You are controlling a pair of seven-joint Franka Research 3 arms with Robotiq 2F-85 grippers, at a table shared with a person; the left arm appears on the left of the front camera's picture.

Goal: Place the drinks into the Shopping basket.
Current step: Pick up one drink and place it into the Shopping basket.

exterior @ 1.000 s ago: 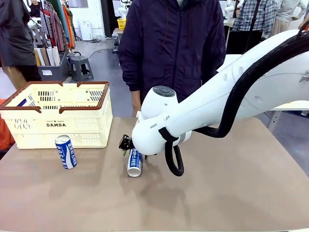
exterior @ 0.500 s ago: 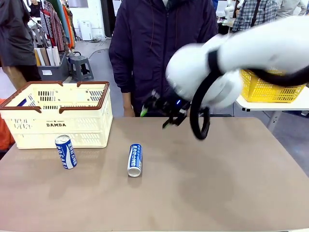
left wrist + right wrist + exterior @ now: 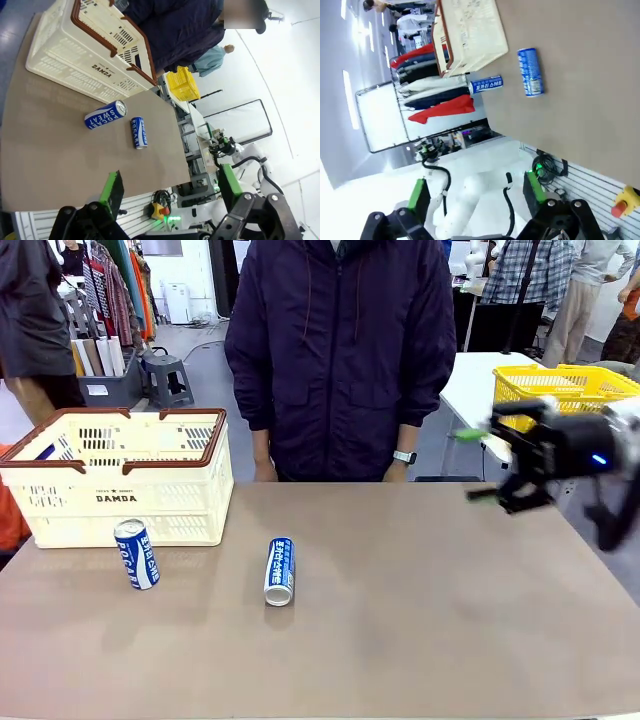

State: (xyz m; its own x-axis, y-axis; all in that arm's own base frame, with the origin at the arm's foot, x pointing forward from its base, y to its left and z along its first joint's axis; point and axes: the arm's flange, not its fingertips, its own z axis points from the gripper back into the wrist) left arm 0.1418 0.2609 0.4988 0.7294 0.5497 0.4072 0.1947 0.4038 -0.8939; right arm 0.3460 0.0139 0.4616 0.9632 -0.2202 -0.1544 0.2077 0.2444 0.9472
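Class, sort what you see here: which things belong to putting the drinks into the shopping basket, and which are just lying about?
Belongs to the job: standing blue-and-white can; lying blue-and-white can; cream DAMDA basket.
Just lying about: yellow mesh basket on the far table; grey stool on the floor.

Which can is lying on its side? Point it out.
The blue-and-white can mid-table lies flat; the other can stands upright just in front of the Shopping basket.

place: robot lab, shop-like | signs: clothes rack (image 3: 118,290), yellow mesh basket (image 3: 580,388)
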